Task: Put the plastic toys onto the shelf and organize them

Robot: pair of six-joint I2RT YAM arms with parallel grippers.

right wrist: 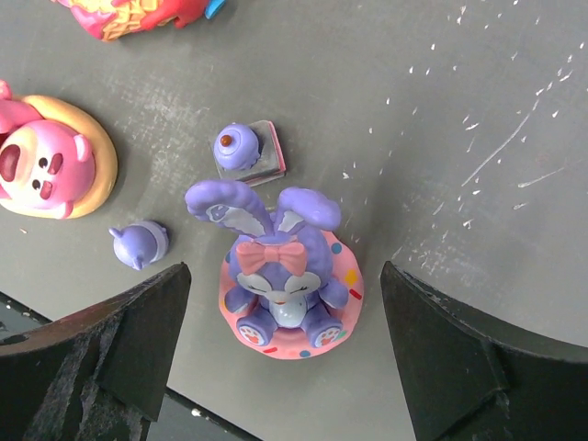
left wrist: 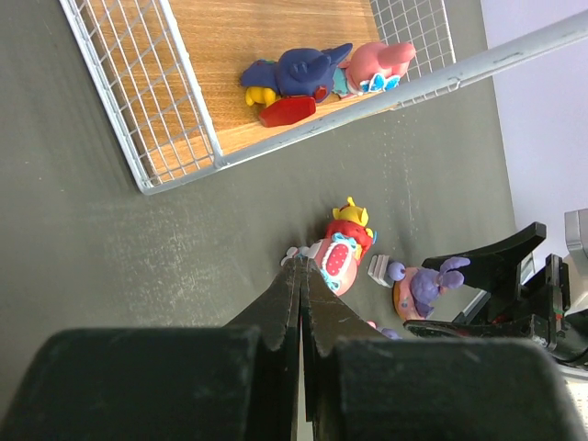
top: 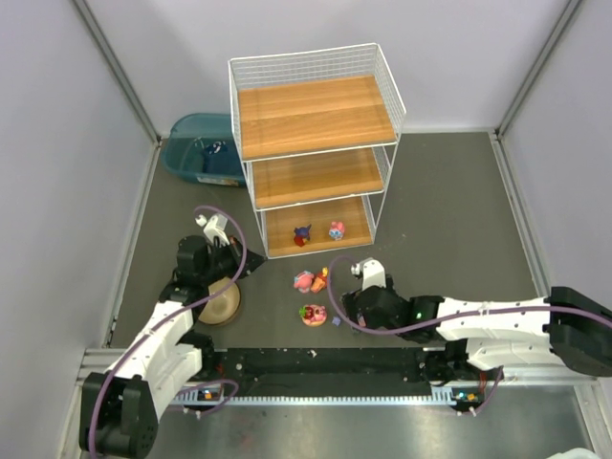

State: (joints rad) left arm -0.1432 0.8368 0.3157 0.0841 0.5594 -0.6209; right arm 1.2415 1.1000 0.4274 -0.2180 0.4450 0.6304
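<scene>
The shelf (top: 316,115) stands at the back centre. A dark blue toy (top: 302,235) and a pink toy (top: 337,229) sit on its lowest board; both also show in the left wrist view, the blue one (left wrist: 299,72) left of the pink one (left wrist: 372,64). On the table lie a pink-and-red figurine (top: 308,280), a purple-eared bunny on a pink disc (right wrist: 285,266) and small purple pieces (right wrist: 140,243). My right gripper (right wrist: 284,271) is open, one finger on each side of the bunny, not touching it. My left gripper (left wrist: 301,262) is shut and empty, its tip by the shelf's front left corner.
A tan round bowl (top: 222,304) sits under my left arm. A teal bin (top: 196,148) stands left of the shelf. A pink bear on a yellow disc (right wrist: 46,165) and a purple cupcake on a grey block (right wrist: 246,152) lie near the bunny.
</scene>
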